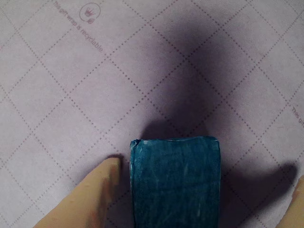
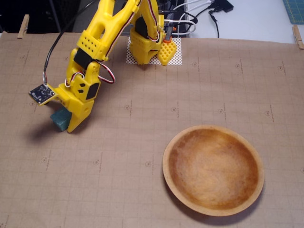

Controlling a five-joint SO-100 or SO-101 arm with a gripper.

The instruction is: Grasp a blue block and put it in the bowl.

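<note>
The blue block (image 1: 175, 185) fills the lower middle of the wrist view, standing between my two tan fingers. The left finger (image 1: 95, 194) lies close beside its left edge, while the right fingertip (image 1: 298, 199) is well apart from it at the frame's edge. My gripper (image 1: 207, 170) is open around the block. In the fixed view the yellow gripper (image 2: 65, 121) reaches down at the left of the mat, with the blue block (image 2: 58, 118) showing at its left side. The bowl (image 2: 213, 168) sits empty at the lower right, far from the gripper.
Brown gridded paper (image 2: 142, 156) covers the table. The arm's base (image 2: 145, 47) stands on a white mesh pad at the back centre, with cables (image 2: 199, 14) behind it. A small circuit board (image 2: 42, 93) hangs off the wrist.
</note>
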